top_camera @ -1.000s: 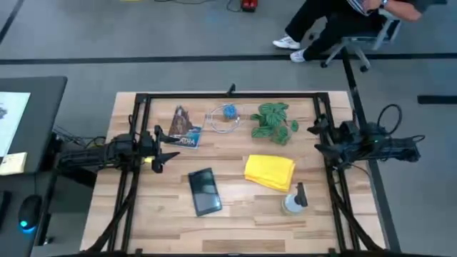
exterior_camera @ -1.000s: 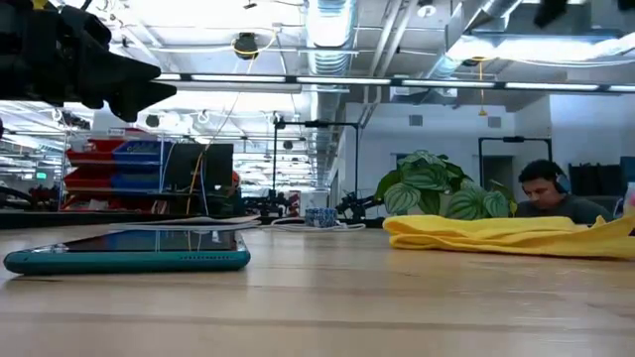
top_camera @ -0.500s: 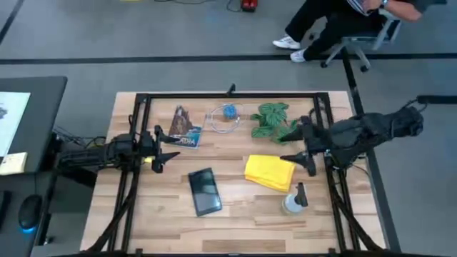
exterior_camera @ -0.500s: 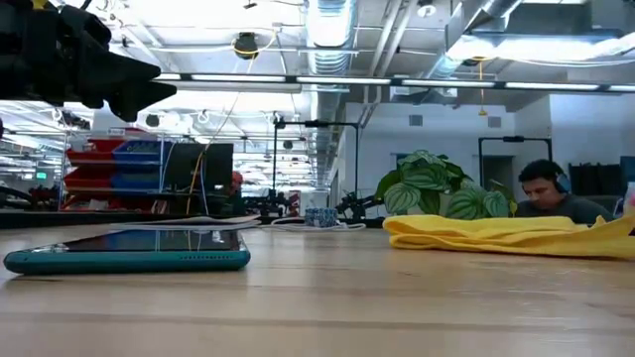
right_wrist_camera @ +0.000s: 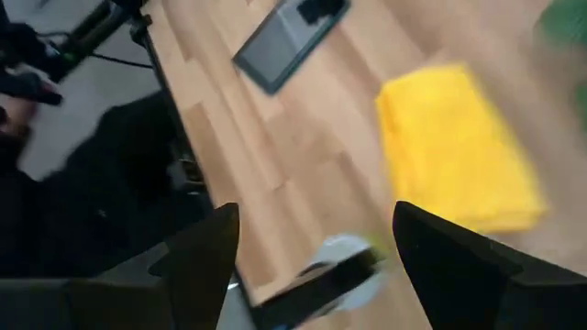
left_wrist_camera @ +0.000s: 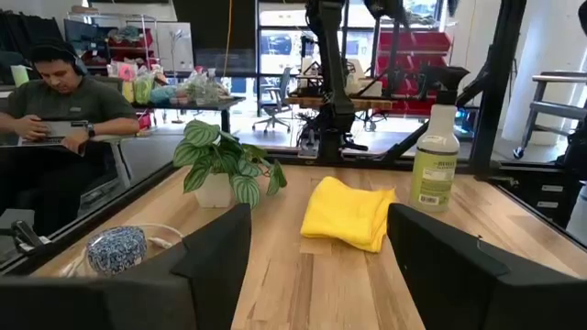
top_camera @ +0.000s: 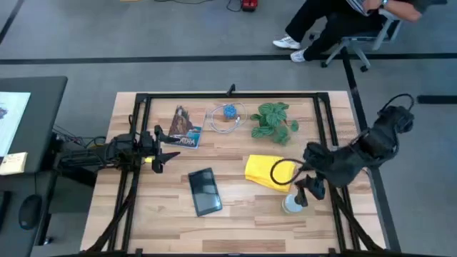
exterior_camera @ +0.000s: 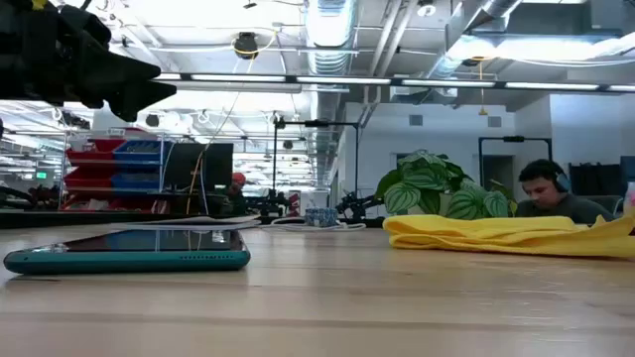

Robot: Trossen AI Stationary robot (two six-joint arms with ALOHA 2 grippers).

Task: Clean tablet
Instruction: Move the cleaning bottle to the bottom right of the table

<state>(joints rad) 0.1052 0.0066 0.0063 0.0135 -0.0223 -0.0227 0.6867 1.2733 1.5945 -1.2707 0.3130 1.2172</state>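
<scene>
Swinging down over the spray bottle [top_camera: 291,203] beside the folded yellow cloth [top_camera: 269,172]: right gripper [top_camera: 308,187], fingers wide.
Thin black tablet [top_camera: 205,190] lies untouched; left gripper [top_camera: 166,148] waits, fingers open.

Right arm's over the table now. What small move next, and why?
Probably lower the right gripper onto the spray bottle. It hovers open just above it, beside the yellow cloth, and the tablet lies untouched. The left gripper waits open at the left edge.
</scene>
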